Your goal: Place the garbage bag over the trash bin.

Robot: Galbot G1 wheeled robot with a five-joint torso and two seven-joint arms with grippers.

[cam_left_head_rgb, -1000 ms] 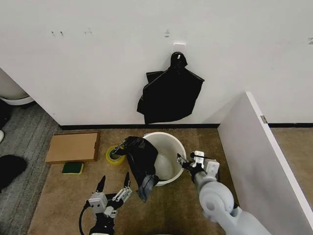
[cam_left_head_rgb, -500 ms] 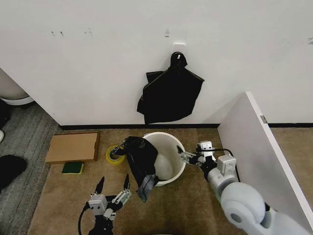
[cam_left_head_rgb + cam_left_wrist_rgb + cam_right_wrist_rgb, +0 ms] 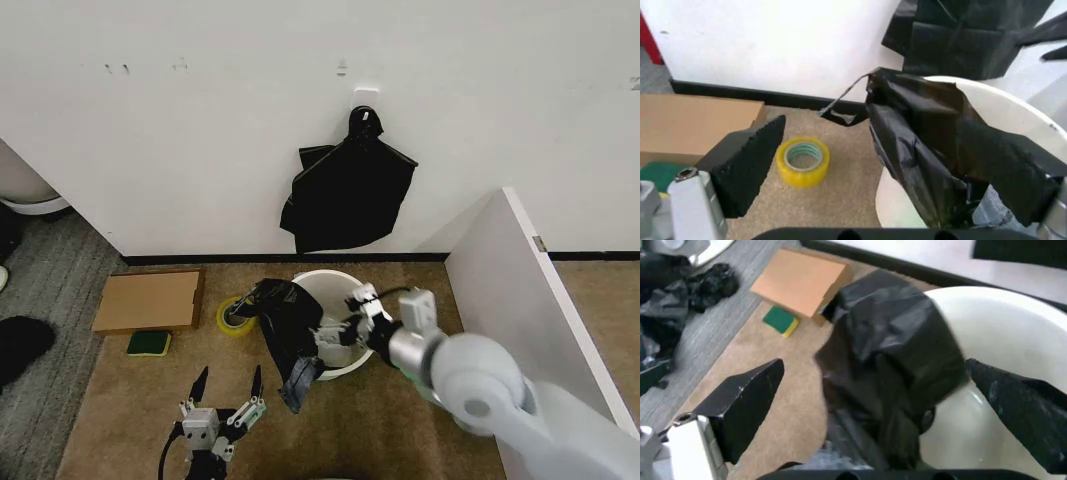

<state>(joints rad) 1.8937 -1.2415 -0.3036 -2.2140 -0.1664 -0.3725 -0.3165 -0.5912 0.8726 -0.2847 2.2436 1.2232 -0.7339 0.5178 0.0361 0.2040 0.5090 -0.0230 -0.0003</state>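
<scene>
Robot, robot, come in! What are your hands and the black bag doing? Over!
Right gripper open, over the trash bin beside the garbage bag. Left gripper open, raised, apart. Bag draped over one side of the rim only. Nothing blocking.

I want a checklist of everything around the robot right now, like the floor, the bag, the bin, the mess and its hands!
Surface: brown carpet floor; grey carpet to the robot's left.
Garbage bag: draped over the bin's left rim, hanging down outside; most of the rim still bare.
Trash bin: upright near the wall.
Clutter: yellow tape roll, cardboard piece, green sponge, black bundle hanging on the wall.
Left gripper: open, raised above the carpet, apart from the bag.
Right gripper: open, over the bin's mouth beside the bag.
Cables: thin black cable by the left gripper.
Surroundings: white wall, white panel on the right.
</scene>
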